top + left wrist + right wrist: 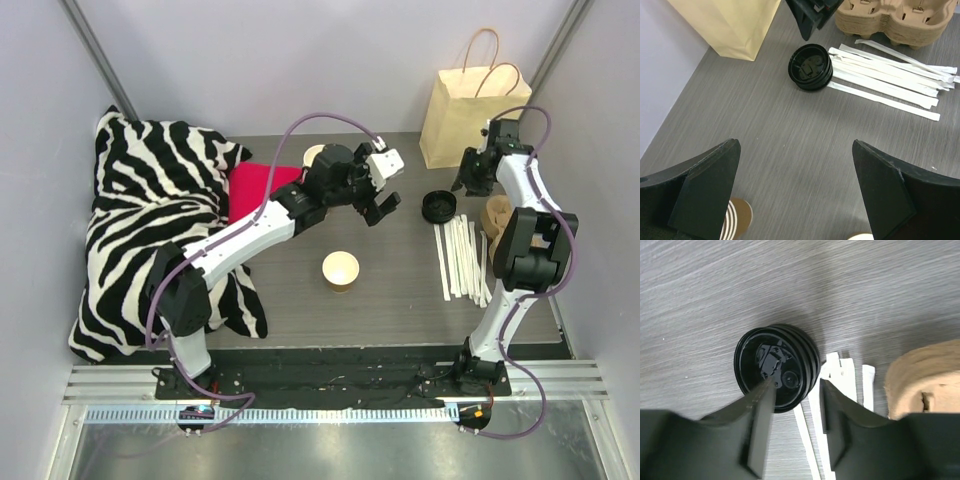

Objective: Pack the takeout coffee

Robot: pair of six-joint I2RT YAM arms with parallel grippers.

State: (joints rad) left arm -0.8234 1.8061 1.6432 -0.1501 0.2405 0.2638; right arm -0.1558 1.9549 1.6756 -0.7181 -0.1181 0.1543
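Hidden: a second cup (pixel 314 154) at the far side is half covered by my left arm, so I only see part of its rim.
Cropped: in the left wrist view two cup edges are cut by the bottom border; I cannot tell which cup is which.
Carrier: pulp cup carrier (pixel 890 20) is cut off in both wrist views.
Task item: paper cup (pixel 340 268) stands upright mid-table (pixel 400 295), mouth open with its cream inside showing, well apart from both grippers.
Lids: black lid stack (pixel 810 66) sits touching the wrapped straws (pixel 460 258).
Left arm: stretched diagonally toward table centre; left gripper (pixel 381 208) spread wide, empty.
Right arm: folded upright at the right edge; right gripper (pixel 798 385) points down over the lid stack, partly parted, gripping nothing.
Bag: paper bag (pixel 468 115) upright, far right.
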